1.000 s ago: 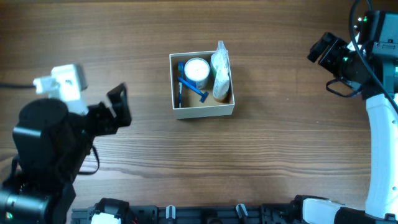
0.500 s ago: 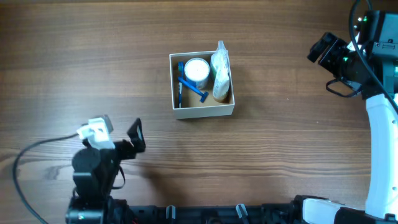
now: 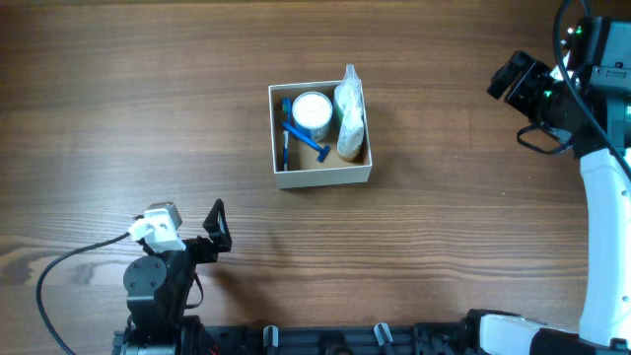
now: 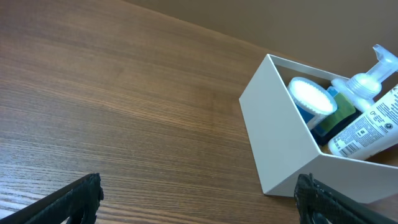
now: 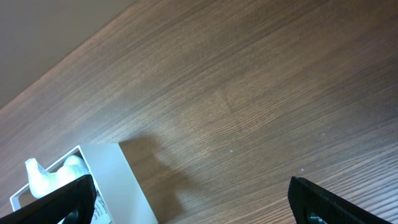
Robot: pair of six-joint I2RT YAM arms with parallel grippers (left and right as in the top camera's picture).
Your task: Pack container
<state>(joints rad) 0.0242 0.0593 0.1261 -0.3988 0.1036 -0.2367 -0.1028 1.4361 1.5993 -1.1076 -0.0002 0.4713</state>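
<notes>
The container (image 3: 320, 176), a square white box with a tan inside, stands at the table's middle. It holds a white round jar (image 3: 313, 110), a blue razor (image 3: 308, 140) and a white pump bottle (image 3: 349, 118). My left gripper (image 3: 217, 227) is open and empty near the front left, well short of the box. In the left wrist view the container (image 4: 280, 137) sits ahead of the left gripper (image 4: 199, 202), to the right. My right gripper (image 3: 513, 77) is open and empty at the far right. The right wrist view shows the container (image 5: 127, 186) to the lower left of the right gripper (image 5: 189, 202).
A black cable (image 3: 69, 261) loops over the table at the front left. The right arm's white link (image 3: 603, 227) runs along the right edge. The arm mounts line the front edge (image 3: 325, 340).
My left arm has drawn back and down toward the front edge, away from the container. The right arm and the box contents have not moved.
</notes>
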